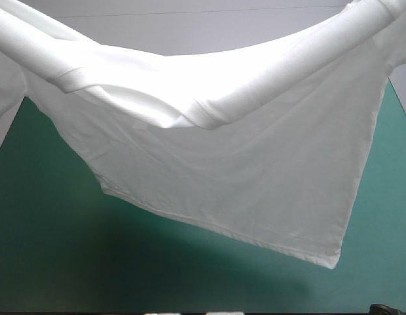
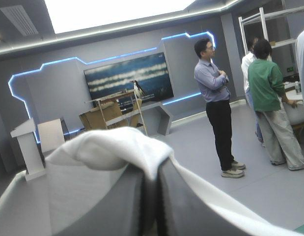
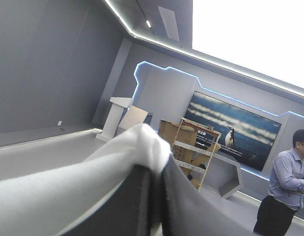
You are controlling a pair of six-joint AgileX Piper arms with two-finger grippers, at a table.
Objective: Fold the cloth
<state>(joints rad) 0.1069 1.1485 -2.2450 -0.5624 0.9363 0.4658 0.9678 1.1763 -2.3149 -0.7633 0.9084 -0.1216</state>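
Note:
The white T-shirt (image 1: 242, 164) hangs stretched in the air above the teal-green table (image 1: 52, 223), sagging in the middle, its hem low at the right. Both grippers are out of the high view, beyond the upper corners. In the left wrist view my left gripper (image 2: 152, 169) is raised and shut on the T-shirt (image 2: 107, 147), white cloth bunched over the fingertips. In the right wrist view my right gripper (image 3: 154, 164) is likewise raised and shut on the T-shirt (image 3: 137, 142), cloth draped over its tips.
Bare teal-green cover lies under the hanging cloth, along the front and at both sides (image 1: 393, 197). The table's far edge is hidden behind the shirt.

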